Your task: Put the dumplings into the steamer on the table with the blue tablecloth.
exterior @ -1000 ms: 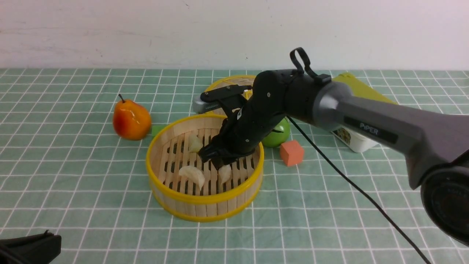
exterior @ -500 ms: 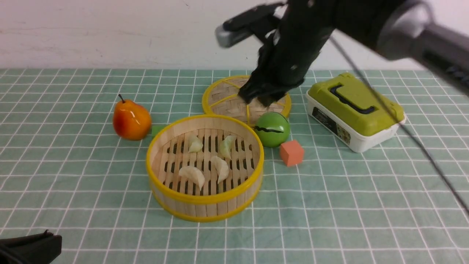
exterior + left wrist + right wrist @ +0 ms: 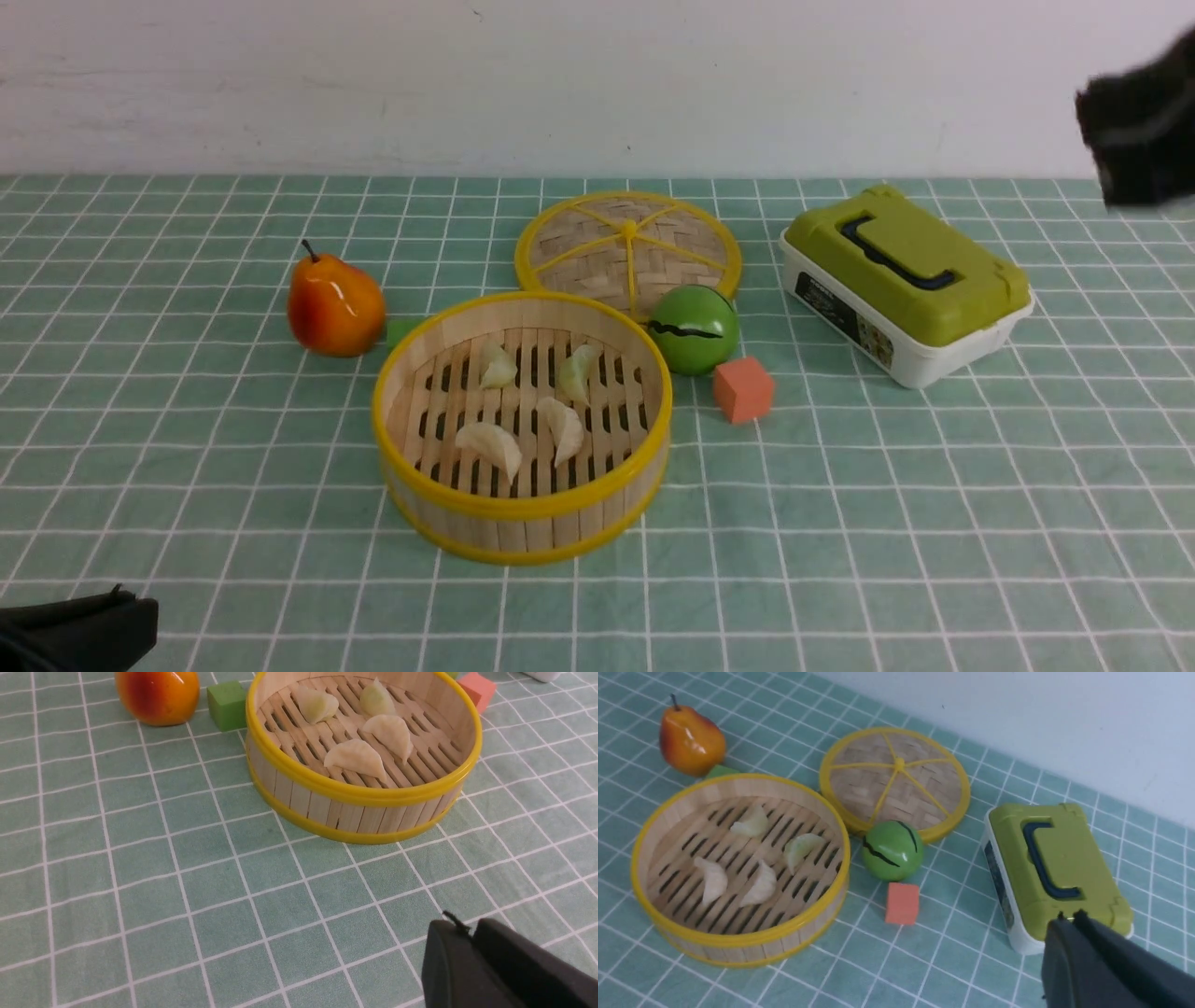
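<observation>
Dumplings, four, pale cream with pleated edges; all lie on the slatted floor of the steamer, none on the cloth; two toward the near side, side by side and just apart; two toward the far side, one a little greenish.

Left gripper: nearest item, a dark mass at the front view's lower left corner, well above the cloth and well apart from the steamer; fingers pressed together, nothing between them.

Steamer: round bamboo basket, yellow rims top and bottom, upright on the blue tablecloth near the middle of the table; uncovered.

Orange cube: just right of the steamer, apart from it, on the cloth.

Green cube: small, between the steamer and the pear, just beside the steamer's wall.

Pear: orange-red with a dark stem, upright, left of the steamer.

Green ball: dark wavy line across it; just behind the steamer's right side, at the near edge of the lid.

Lid: flat woven disc, yellow rim and spokes, lying behind the steamer.

Lunch box: green top with dark handle, white base, far right, closed.

Right gripper: raised at the far right edge of the front view, blurred; fingers clenched together, empty.
</observation>
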